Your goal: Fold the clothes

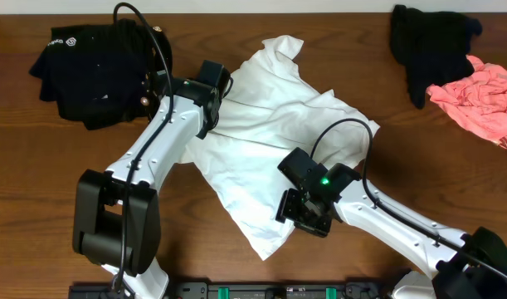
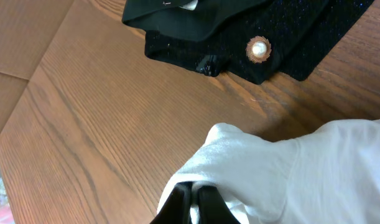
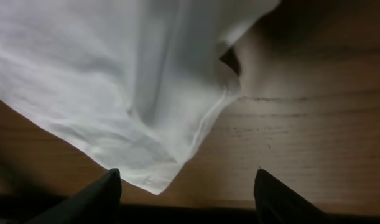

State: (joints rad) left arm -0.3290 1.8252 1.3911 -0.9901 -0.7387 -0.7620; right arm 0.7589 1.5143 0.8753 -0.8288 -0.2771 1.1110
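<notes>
White T-shirt [image 1: 270,124] lies crumpled mid-desk [image 1: 54,166], spread on a diagonal from top centre down to the front edge.

Left claw [image 2: 191,196]: fingers pressed together, pinching a bunched fold at the shirt's left edge. That edge is on the side facing the black gold-buttoned piece [image 2: 258,50], with bare wood between the two.

Right claw [image 3: 185,180]: fingers spread wide, nothing gripped. It sits over the shirt's lower right part. In the wrist view, a hemmed corner of the shirt points down into the gap, close to the picture-left finger [image 3: 106,190]; only bare desk lies by the other finger.

Black piece [image 1: 427,46] and pink piece [image 1: 485,100] are at the far right, well apart from both claws.
</notes>
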